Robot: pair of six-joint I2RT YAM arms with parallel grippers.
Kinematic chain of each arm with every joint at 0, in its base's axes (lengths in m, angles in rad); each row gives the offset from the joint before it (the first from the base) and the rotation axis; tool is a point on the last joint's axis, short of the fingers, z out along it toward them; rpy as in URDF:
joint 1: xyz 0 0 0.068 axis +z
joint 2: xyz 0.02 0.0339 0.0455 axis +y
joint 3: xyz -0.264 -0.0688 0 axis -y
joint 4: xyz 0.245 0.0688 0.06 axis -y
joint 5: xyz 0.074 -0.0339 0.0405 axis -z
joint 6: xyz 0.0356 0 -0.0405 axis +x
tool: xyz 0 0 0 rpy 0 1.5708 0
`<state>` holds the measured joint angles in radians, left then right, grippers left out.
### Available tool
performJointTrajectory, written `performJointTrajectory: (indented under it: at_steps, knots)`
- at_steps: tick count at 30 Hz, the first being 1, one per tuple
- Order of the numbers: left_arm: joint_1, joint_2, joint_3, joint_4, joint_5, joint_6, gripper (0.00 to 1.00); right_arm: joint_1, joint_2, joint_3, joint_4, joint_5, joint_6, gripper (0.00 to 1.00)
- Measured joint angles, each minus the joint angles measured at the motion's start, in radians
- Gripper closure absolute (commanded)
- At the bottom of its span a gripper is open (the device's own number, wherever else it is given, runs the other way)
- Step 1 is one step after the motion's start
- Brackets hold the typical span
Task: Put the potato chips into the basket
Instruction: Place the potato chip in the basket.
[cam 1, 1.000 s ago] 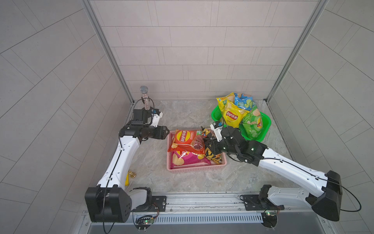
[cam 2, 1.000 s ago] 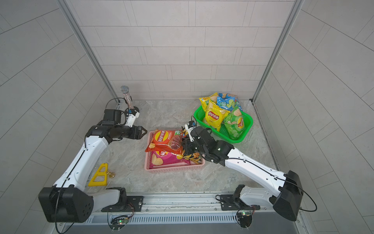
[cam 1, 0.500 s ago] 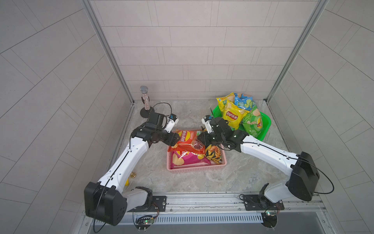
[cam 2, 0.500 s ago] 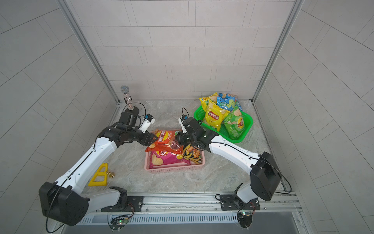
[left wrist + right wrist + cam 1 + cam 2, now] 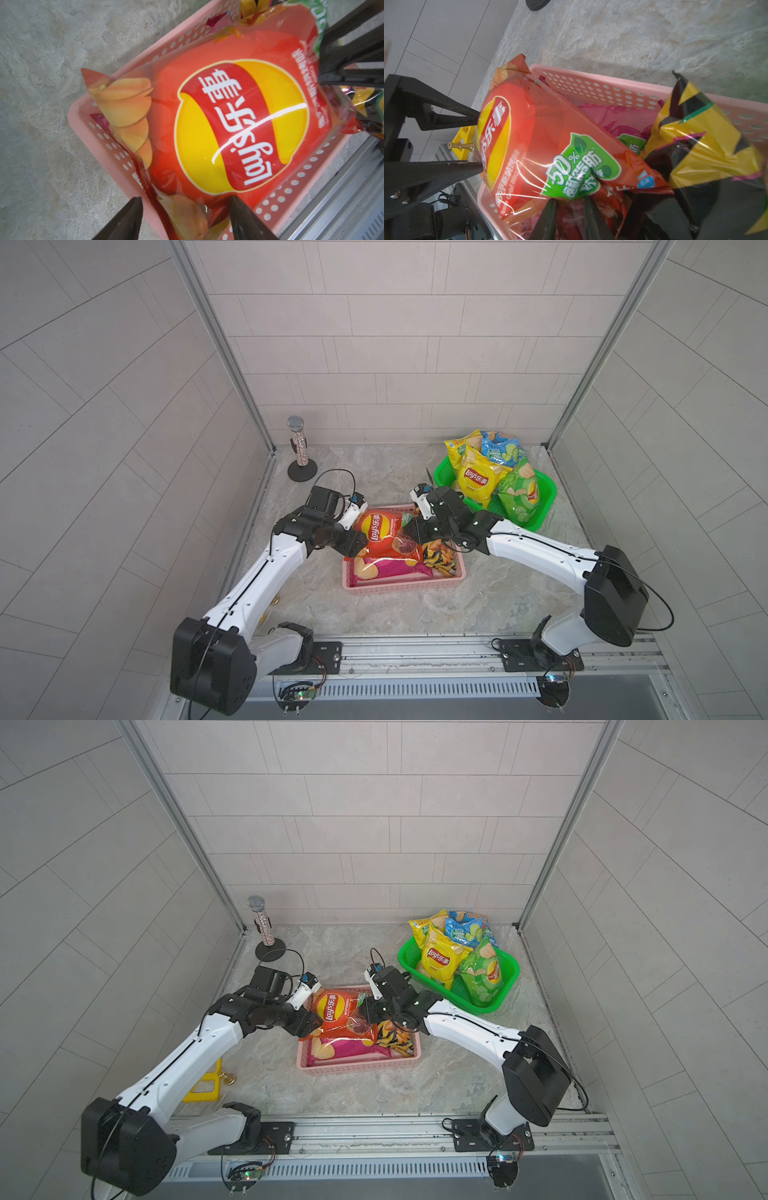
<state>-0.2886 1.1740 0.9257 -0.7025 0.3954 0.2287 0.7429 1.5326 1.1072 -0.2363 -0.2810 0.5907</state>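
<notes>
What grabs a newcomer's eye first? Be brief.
Mid-table, the orange-red chip bag tilts over the pink basket, pinched at one end by the right claw while the left claw stands open around the other. Back right, a green basket is heaped with yellow, blue and green bags; a glittery microphone stands in the back-left corner.

Left gripper (image 5: 363,545), earlier near the glittery silver microphone (image 5: 297,448), now reaches the edge of the glossy orange-red Lay's chip bag (image 5: 380,531). Right gripper (image 5: 406,531) has shifted toward it, elbow drawn inward.
</notes>
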Motion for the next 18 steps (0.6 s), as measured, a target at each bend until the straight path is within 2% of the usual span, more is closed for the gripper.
performJointTrajectory:
  at_steps: [5, 9, 18]
  knots:
    - [0.0, -0.003, -0.011, -0.007, 0.0, 0.003, 0.25, 0.0, 0.009, -0.002, 0.008, 0.0, -0.005, 0.7]
    - [0.0, -0.003, 0.0, -0.036, 0.0, 0.008, 0.22, 0.0, -0.003, -0.002, -0.001, 0.005, -0.008, 0.66]
    - [0.0, -0.006, 0.207, -0.155, 0.031, 0.003, 0.12, -0.008, -0.077, 0.03, -0.088, 0.042, -0.022, 0.58]
